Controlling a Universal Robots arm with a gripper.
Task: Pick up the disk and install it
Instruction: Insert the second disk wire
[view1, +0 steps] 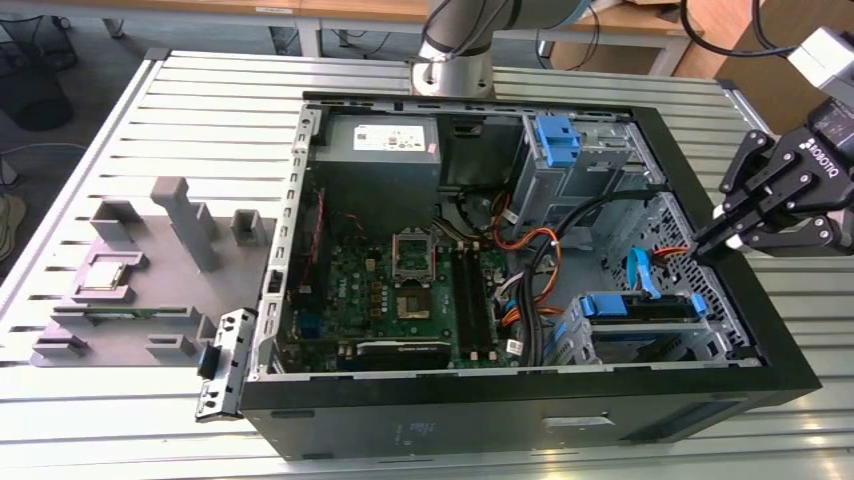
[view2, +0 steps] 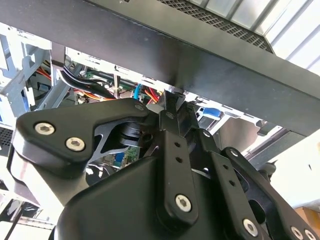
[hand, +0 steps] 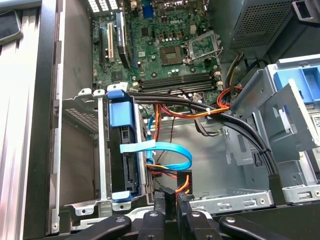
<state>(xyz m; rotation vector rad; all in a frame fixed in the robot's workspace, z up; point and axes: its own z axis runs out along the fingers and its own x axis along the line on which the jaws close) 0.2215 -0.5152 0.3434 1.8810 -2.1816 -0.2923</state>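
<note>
The disk (hand: 121, 150) stands on edge in its cage (hand: 82, 155).

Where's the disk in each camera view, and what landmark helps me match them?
Exterior view: the disk sits in the drive cage, toward the exterior view's right.
First wrist view: edge-on in that cage.
Second wrist view: cannot tell.
Shared landmark: the light blue cable beside it.

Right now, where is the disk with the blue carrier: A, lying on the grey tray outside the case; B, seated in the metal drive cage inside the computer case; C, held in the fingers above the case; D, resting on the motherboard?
B: the disk sits edge-on in the drive cage inside the computer case, with the gripper at the case's side wall.
</note>
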